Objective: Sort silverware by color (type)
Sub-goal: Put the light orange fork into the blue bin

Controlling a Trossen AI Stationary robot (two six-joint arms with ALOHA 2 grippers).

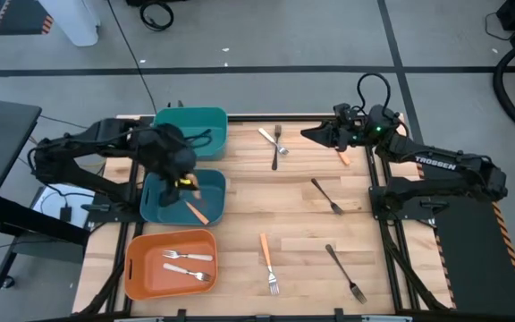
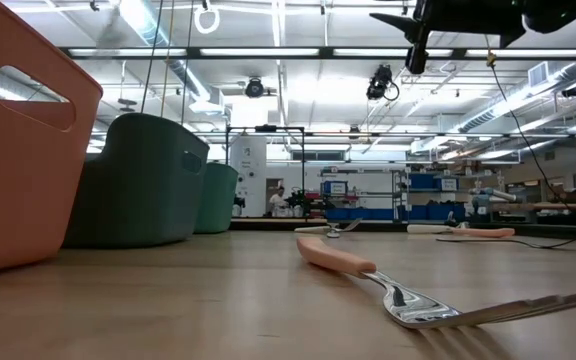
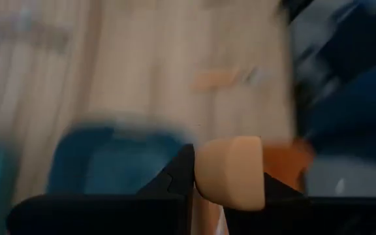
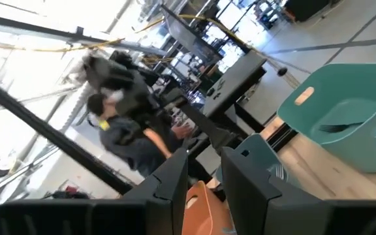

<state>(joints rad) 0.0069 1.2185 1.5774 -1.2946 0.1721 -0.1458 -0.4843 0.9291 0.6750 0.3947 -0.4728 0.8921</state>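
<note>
Silverware lies scattered on the wooden table: a cream-handled fork (image 1: 267, 137) crossed with a dark one (image 1: 277, 148), two black forks (image 1: 326, 197) (image 1: 345, 273), and an orange-handled fork (image 1: 268, 262), which shows close up in the low view (image 2: 338, 257). My left gripper (image 1: 186, 183) hovers over the middle teal bin (image 1: 155, 204), shut on an orange-handled utensil (image 3: 230, 171). Another orange-handled utensil (image 1: 197, 212) leans against that bin's near wall. My right gripper (image 1: 316, 134) is raised near the table's far edge, open, with nothing between its fingers (image 4: 168, 183). My left gripper pinches the rounded end of the utensil's peach-coloured handle (image 3: 230, 156) between its two fingers (image 3: 178, 173). The fingers slant downward over the middle teal bin. The rest of the utensil is hidden behind the fingers and the blur.
An orange bin (image 1: 137, 268) at the near left holds two cream-handled forks (image 1: 186, 257). A second teal bin (image 1: 206, 121) stands at the far left. One more orange-handled piece (image 1: 342, 158) lies under my right arm. Bare wood lies in the table's middle.
</note>
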